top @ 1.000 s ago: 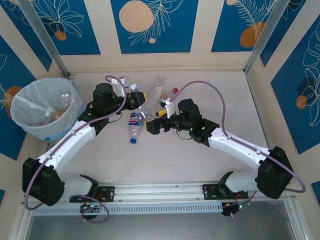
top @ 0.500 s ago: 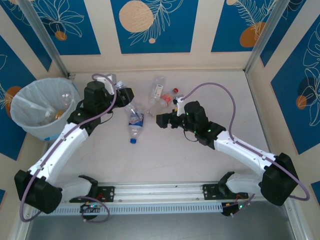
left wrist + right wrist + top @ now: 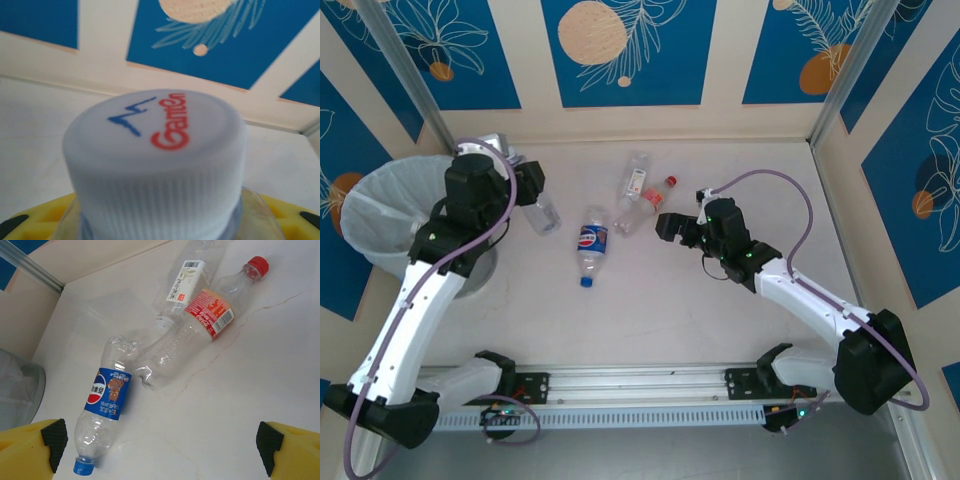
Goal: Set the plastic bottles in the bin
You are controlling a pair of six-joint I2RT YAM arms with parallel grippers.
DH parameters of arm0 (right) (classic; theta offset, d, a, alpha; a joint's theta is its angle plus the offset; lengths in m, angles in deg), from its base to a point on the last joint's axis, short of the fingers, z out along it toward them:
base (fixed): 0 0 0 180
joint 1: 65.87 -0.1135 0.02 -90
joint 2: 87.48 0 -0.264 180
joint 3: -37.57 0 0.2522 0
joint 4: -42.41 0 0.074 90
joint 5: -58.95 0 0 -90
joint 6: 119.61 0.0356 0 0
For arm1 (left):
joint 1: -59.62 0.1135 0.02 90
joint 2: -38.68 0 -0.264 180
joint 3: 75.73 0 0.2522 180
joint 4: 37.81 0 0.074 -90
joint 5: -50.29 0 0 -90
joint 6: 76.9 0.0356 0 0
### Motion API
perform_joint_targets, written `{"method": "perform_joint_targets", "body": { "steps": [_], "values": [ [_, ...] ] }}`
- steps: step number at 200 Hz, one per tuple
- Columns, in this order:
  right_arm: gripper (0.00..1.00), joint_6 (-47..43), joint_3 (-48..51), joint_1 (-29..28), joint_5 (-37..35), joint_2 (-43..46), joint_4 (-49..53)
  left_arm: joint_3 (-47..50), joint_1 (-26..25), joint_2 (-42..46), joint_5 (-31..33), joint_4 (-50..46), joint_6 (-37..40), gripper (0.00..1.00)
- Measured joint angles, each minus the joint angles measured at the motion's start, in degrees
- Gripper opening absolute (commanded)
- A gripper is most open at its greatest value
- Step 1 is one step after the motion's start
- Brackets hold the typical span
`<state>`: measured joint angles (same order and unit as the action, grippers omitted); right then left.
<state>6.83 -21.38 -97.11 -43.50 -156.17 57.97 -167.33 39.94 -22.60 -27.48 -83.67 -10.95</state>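
Clear bottle (image 3: 544,213), white Ganten cap (image 3: 155,150), clamped in left jaws near bin (image 3: 365,235); right jaws wide, empty.

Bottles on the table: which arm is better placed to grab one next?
Likely the right: right gripper open, facing the three loose bottles; left gripper shut on a white-capped bottle near the bin.

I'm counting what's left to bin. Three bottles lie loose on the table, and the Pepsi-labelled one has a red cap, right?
Not quite. The Pepsi-labelled bottle has a blue cap, as the right wrist view shows. The red cap belongs to the red-labelled bottle. The rest of what you said stands.
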Motion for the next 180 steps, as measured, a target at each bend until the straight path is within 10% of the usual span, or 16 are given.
{"method": "perform_joint_targets", "body": {
  "steps": [73, 180],
  "values": [
    [0.98, 0.0, 0.0, 0.5, 3.8, -0.2, -1.4, -8.9, 2.4, -0.5, 11.9, -4.6, 10.5, 0.42],
    [0.96, -1.6, 0.0, 0.6, 9.5, -1.3, -2.4, -17.6, 18.9, -11.1, 23.4, -3.9, 22.2, 0.45]
  ]
}}
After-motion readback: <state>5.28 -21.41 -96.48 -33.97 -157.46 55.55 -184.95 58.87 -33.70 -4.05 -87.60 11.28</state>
